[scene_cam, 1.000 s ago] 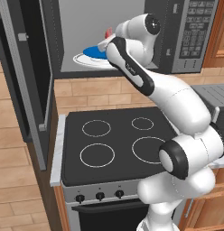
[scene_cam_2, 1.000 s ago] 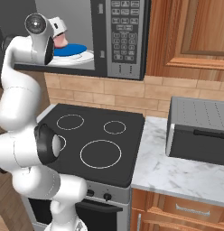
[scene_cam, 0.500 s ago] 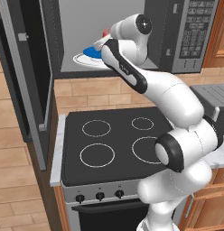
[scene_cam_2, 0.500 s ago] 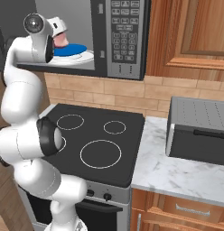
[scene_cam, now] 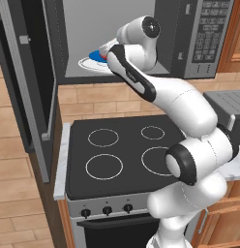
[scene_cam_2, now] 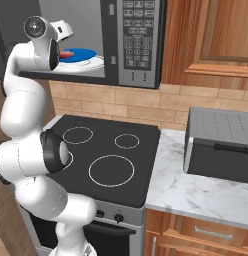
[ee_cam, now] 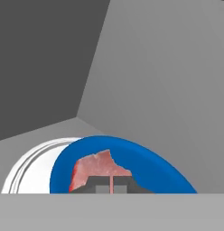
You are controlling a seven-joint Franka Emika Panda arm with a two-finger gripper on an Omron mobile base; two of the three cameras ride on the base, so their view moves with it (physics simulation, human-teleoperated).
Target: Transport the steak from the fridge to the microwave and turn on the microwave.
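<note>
the microwave [scene_cam_2: 138, 42] is open, its door [scene_cam: 37, 87] swung wide. inside, a blue plate [ee_cam: 132, 158] is seen under the steak [ee_cam: 96, 169], which is out of the gripper [ee_cam: 110, 186]. door closing and starting are judged left.

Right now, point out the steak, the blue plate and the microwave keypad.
steak [ee_cam: 98, 169]: hand view, middle of the red-pink slab.
blue plate [ee_cam: 150, 163]: hand view, bare blue rim right of the meat.
microwave keypad [scene_cam_2: 134, 37]: right base view, middle of the button panel.
</note>
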